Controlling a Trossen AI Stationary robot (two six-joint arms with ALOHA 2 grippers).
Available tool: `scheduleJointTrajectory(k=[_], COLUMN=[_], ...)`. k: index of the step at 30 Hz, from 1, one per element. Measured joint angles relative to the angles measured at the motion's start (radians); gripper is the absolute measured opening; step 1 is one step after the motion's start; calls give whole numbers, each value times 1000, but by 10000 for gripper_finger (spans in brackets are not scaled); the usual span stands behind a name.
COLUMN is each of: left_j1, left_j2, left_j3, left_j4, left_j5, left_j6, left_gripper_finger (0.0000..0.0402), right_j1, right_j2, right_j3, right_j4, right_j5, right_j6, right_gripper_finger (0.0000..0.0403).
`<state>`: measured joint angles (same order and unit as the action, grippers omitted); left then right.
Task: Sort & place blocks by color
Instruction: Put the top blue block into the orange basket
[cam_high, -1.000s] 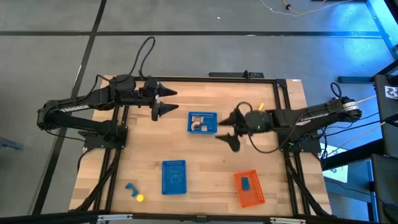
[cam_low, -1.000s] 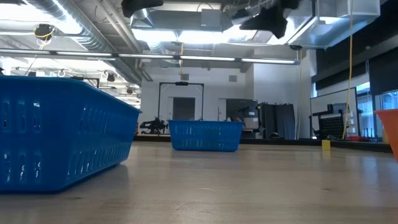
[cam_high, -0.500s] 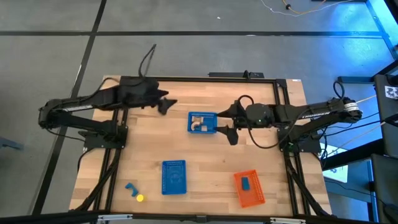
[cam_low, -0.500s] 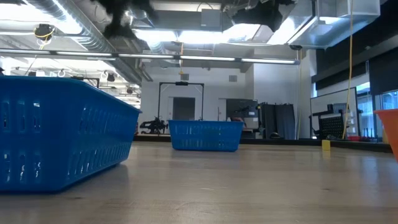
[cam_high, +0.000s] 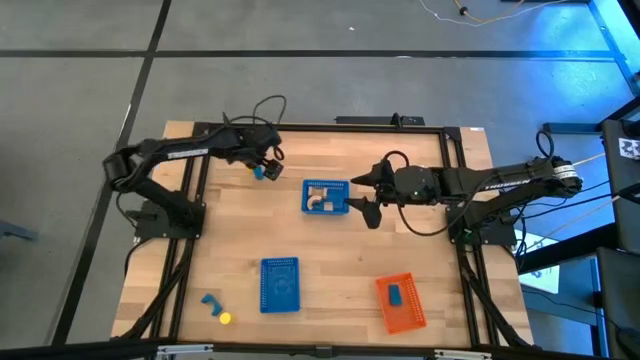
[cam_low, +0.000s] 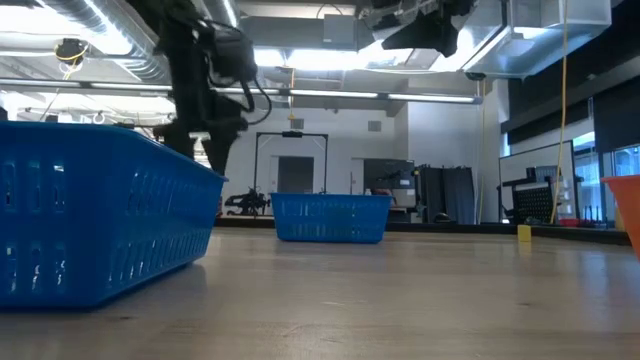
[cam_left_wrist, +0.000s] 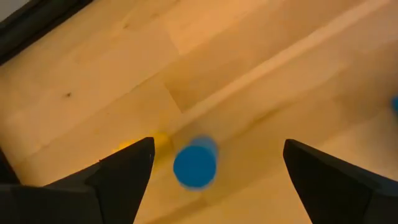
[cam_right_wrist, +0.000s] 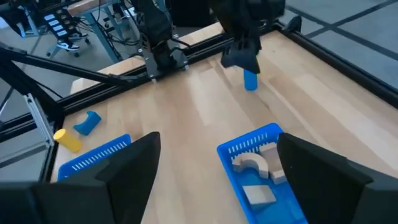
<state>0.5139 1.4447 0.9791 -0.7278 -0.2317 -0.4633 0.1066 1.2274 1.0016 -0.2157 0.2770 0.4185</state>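
My left gripper (cam_high: 263, 165) points down near the table's far left, open. Its fingers stand on either side of an upright blue cylinder (cam_left_wrist: 194, 163) without touching it, and a yellow piece (cam_left_wrist: 149, 142) lies just behind. The cylinder (cam_right_wrist: 250, 79) rests on its flat end. My right gripper (cam_high: 366, 197) hovers open beside a small blue basket (cam_high: 325, 197) holding tan blocks (cam_right_wrist: 258, 171). A blue block (cam_high: 210, 300) and a yellow cylinder (cam_high: 225, 318) lie at the near left. Another blue block (cam_high: 394, 294) sits in the orange basket (cam_high: 400, 304).
A second blue basket (cam_high: 280, 284) stands near the table's near edge, between the loose blocks and the orange basket. In the low view a small yellow block (cam_low: 524, 233) stands far on the right. Black frame rails (cam_high: 190, 230) run along both table sides.
My left arm has folded in and tipped its gripper from level to pointing down over the blue cylinder at the far left. My right gripper has shifted a little toward the far edge, beside the basket with tan blocks.
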Motion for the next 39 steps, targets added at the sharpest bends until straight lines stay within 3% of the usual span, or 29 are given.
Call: scheduleJointTrajectory(k=[7,21,26,33,39], left_j1=[10,49,69,75,75], left_j2=[74,76,97,168,201], left_j3=[0,0,0,0,0], left_j4=[36,-17,-43,-65,-63], left_j5=[23,73,136,122,125], left_j6=[114,413,440,441,441], left_gripper_finger=[349,349,350,346,307], right_j1=[0,0,0,0,0], right_j2=[0,0,0,0,0], right_j3=[0,0,0,0,0], right_j4=[-2,-3,-3,2,3], right_j5=[1,1,1,1,1], right_j6=[26,74,75,78,78], right_gripper_finger=[323,323,323,323,323])
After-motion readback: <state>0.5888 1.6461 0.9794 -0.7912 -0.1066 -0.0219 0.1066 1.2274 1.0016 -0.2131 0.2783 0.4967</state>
